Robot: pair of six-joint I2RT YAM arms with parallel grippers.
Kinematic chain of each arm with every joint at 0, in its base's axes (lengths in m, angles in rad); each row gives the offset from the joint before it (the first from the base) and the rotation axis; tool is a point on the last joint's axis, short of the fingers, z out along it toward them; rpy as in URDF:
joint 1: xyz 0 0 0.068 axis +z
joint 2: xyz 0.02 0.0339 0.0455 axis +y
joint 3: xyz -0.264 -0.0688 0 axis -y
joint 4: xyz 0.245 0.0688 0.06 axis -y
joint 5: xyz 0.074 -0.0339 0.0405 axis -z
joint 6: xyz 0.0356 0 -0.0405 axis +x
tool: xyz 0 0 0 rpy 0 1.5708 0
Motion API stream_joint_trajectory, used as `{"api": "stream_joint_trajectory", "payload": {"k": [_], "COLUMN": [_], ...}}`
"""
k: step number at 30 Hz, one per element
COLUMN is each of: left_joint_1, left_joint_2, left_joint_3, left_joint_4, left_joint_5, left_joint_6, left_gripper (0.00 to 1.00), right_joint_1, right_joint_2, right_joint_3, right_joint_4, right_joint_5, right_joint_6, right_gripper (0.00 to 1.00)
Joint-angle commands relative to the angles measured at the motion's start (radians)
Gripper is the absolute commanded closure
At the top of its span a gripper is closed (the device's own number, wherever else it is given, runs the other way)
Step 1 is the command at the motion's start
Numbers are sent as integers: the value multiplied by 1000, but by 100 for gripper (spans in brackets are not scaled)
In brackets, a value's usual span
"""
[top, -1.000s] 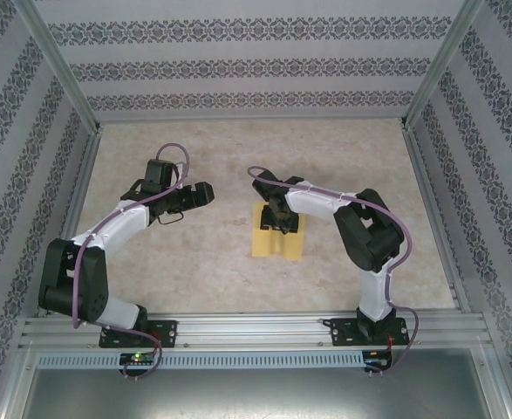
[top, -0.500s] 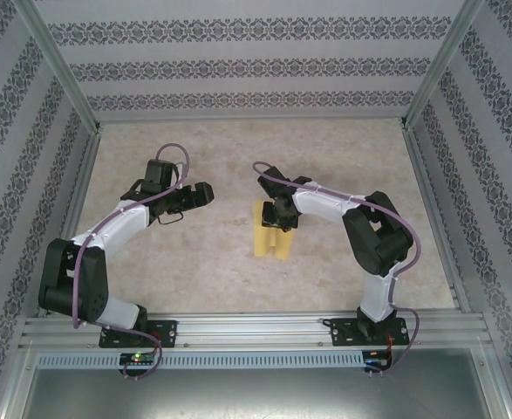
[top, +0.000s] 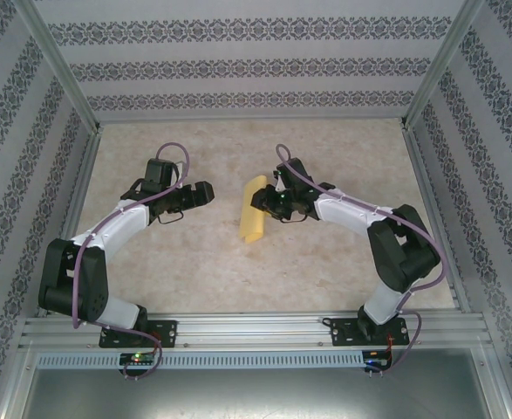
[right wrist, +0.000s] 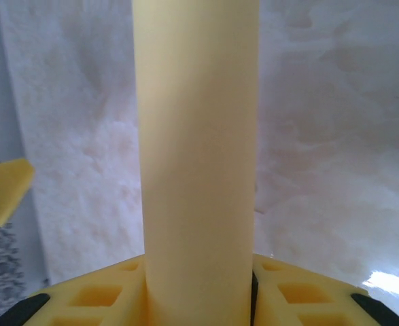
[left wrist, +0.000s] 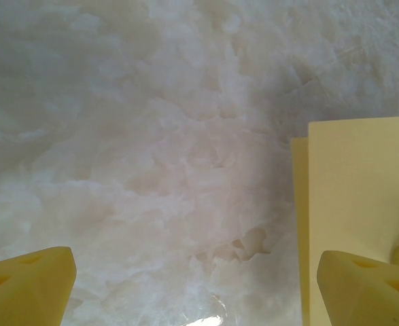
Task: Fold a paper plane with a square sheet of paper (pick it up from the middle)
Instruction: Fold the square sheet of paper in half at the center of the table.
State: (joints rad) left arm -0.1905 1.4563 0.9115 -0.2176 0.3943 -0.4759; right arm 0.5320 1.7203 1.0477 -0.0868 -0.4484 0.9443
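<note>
Square sheet of paper [top: 253,209] at centre of the top view, curled into a narrow upright strip; possibly clear of the marbled table [top: 194,262], hard to tell. Right gripper [top: 271,202] pinches it between both fingers. Left gripper [top: 205,194], centre-left, spread wide, holding nothing.

Patterned walls [top: 256,65], pale marbled tabletop [top: 194,266], aluminium rails [top: 256,328]

Laboratory test cell: marble-patterned table [top: 194,271] with aluminium rails [top: 256,330] along its near edge and damask-papered panels [top: 256,65] enclosing its other three sides.
</note>
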Motion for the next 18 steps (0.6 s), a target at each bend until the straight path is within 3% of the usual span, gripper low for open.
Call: {"api": "stream_joint_trajectory", "payload": {"k": [1, 9, 18], "left_joint_1": [-19, -48, -86], "left_joint_2": [6, 25, 77], "left_joint_3": [35, 44, 73], "left_joint_4": [-6, -1, 17], "left_joint_5": [24, 32, 41], "left_joint_6": [8, 7, 2], "left_gripper": [7, 7, 8], "right_joint_1": [-13, -33, -55], "right_joint_2": [63, 147, 119], "right_joint_3": [-57, -66, 3], "right_joint_4": [241, 163, -111], "right_joint_5": [-124, -46, 34], "right_joint_6": [105, 3, -188], "right_gripper": [63, 57, 37]}}
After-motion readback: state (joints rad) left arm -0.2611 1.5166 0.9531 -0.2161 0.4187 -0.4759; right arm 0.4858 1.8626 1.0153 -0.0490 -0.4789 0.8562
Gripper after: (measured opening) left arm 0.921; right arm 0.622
